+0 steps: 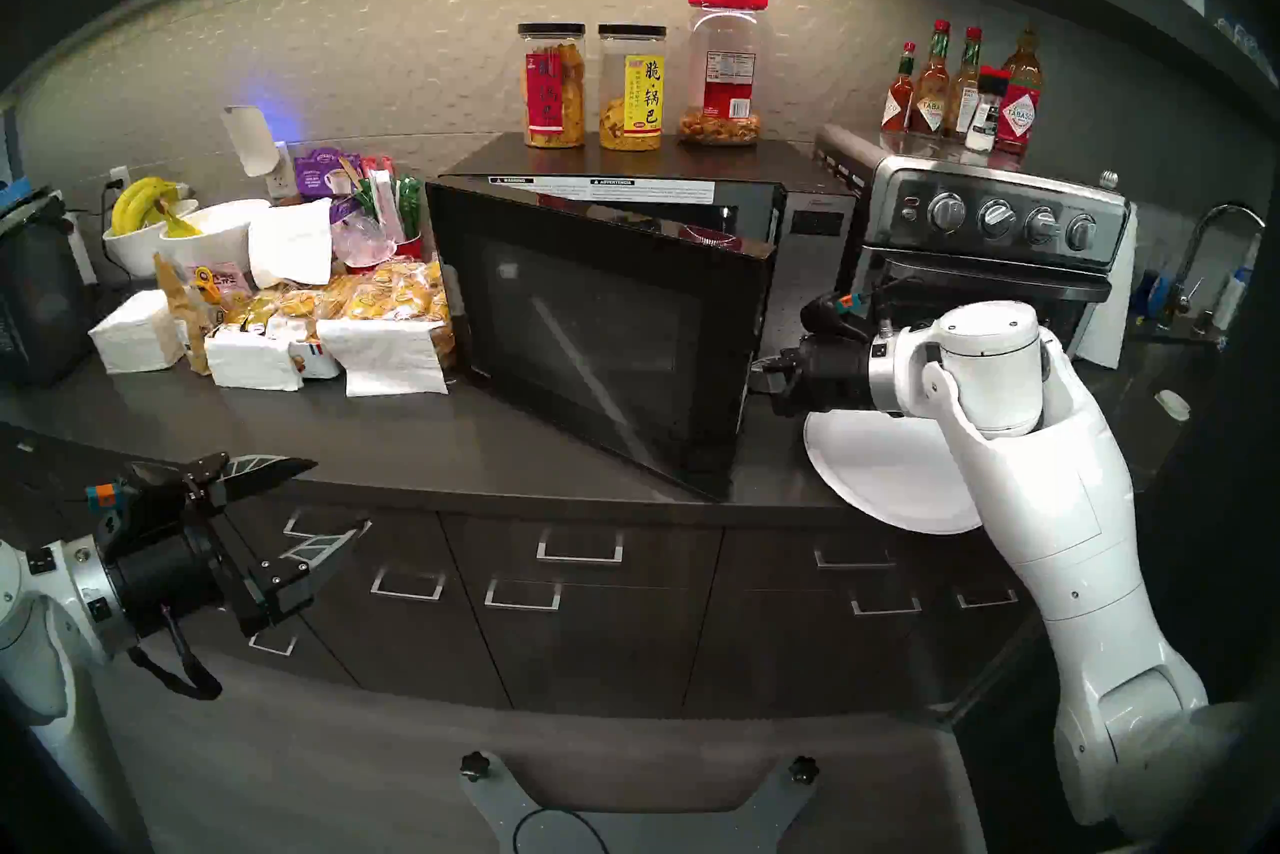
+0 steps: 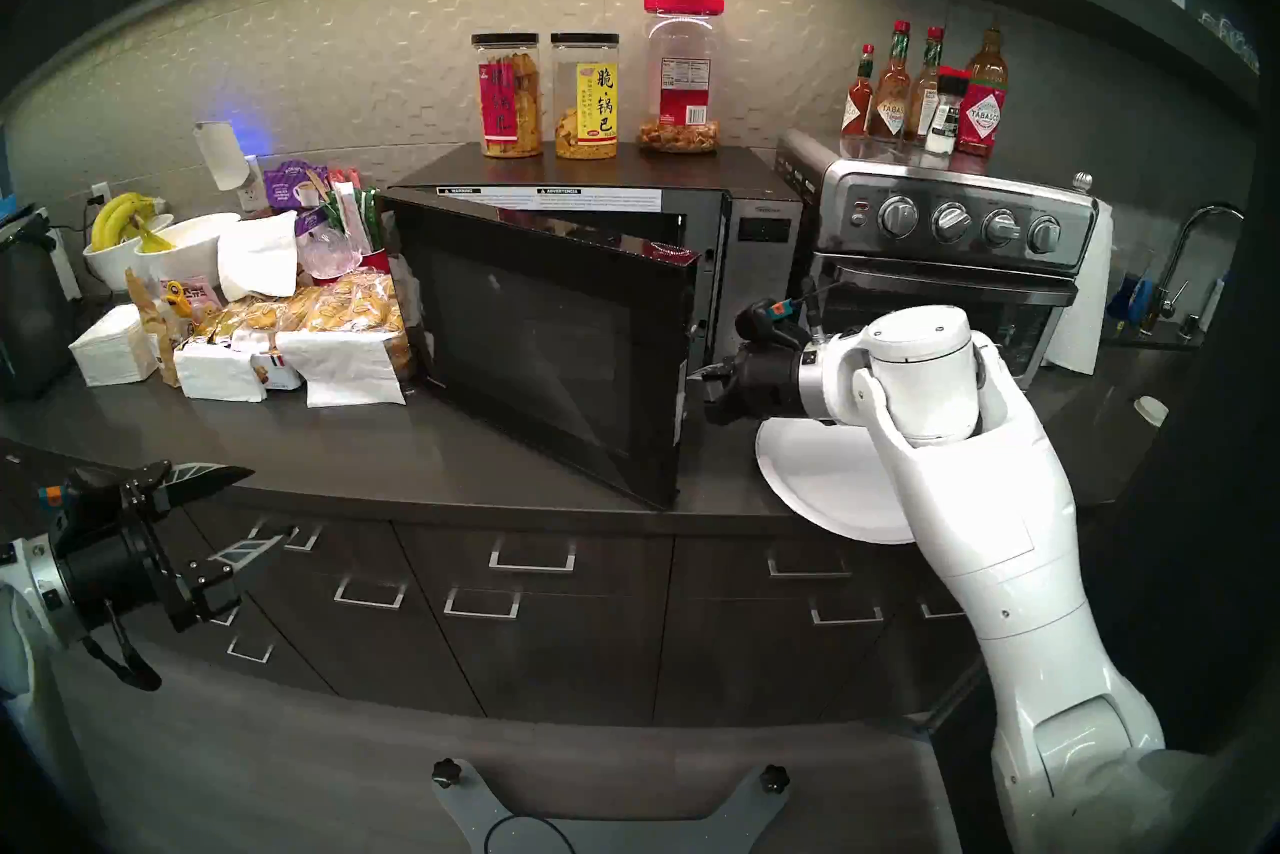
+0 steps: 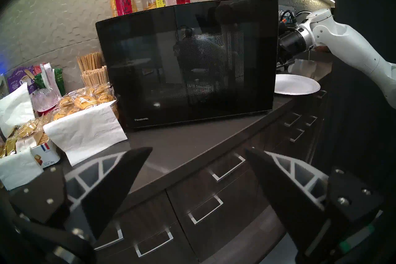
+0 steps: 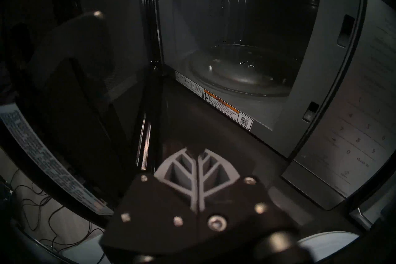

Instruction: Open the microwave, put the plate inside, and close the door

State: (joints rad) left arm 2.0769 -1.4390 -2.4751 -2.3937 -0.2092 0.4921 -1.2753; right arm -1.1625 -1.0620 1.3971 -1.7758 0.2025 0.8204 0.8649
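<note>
Panasonic microwave on the bench has its door ajar, "WARNING" sticker showing; plate beside it; right fingers pressed together, empty; left fingers spread, empty.

black microwave door half open, white plate on counter

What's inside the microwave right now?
Only the bare glass turntable shows inside the microwave; the plate lies outside on the counter. The far back corners are too dark to tell.
</note>
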